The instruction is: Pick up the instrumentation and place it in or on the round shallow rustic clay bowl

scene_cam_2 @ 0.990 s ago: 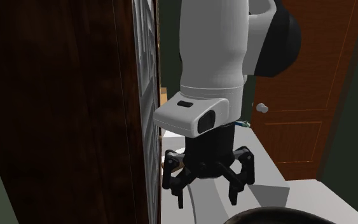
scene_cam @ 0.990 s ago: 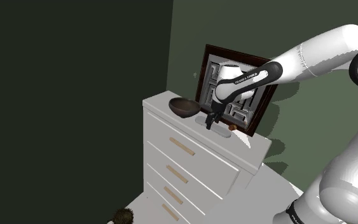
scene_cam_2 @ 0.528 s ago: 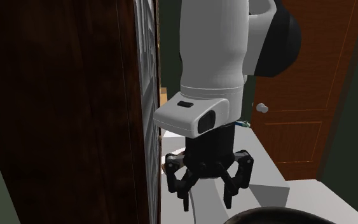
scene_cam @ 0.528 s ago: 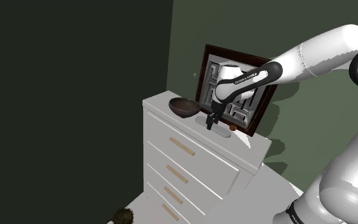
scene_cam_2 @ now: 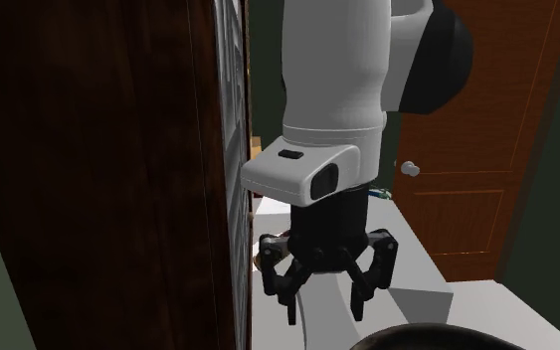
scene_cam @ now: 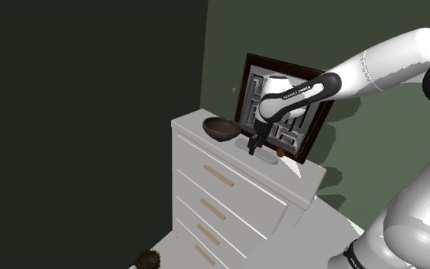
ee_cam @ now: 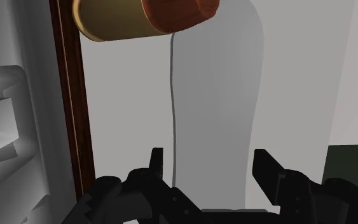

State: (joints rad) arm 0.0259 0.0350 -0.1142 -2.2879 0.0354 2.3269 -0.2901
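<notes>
Shoulder view, left to right: the white dresser (scene_cam: 194,122) carries the dark, round bowl (scene_cam: 221,128) toward the left end of its top. Just right of the bowl the gripper (scene_cam: 254,147) hangs low over the instrumentation (scene_cam: 267,158), a pale grey, long, round-ended body lying flat on the dresser top, apart from the bowl. Beyond it are a small tan cylinder with a reddish-brown cap (ee_cam: 126,19) and the dark-framed picture (scene_cam: 282,63) leaning at the back. In the wrist view the fingers stand apart, one on each side of the grey body without touching it, so nothing is held. The step in hand appears to be the last descent and closure. It would go best with the fingers kept astride the narrow width, lowered until the tips near the dresser top, then closed squarely. Room is tight on the frame side, where the second exterior view shows one finger close beside the wood. The way to the bowl looks short and open, given a lift above its rim.
</notes>
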